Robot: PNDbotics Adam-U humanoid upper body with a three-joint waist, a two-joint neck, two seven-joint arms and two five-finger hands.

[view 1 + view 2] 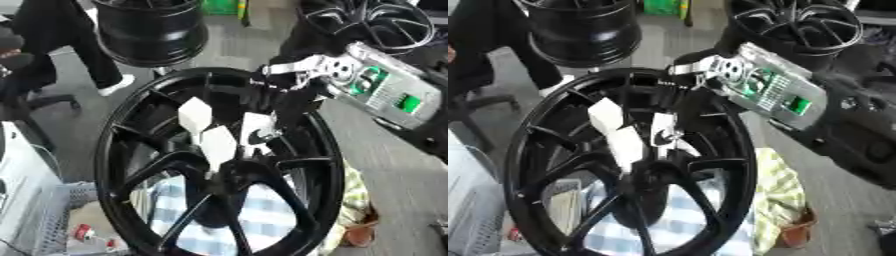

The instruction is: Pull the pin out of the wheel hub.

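Note:
A large black wheel hub (140, 150) lies flat in the middle of both views, its spokes meeting at a dark centre (232, 172). White angular patches (217, 142) lie over the spokes just above that centre. My right arm, silver with green parts (385, 85), comes in from the upper right. Its dark right hand (677, 107) reaches down inside the rim, close to the white patches. The hand blends with the black spokes, so its grip is not readable. I cannot make out a pin. The left hand is out of both views.
Two more black wheels stand behind, at the upper left (153, 30) and the upper right (798, 22). A blue-checked cloth (262, 215) and a yellow-green cloth (780, 195) lie under the hub. A wire basket (52, 220) sits at the lower left. A person in black (52, 40) sits at the left.

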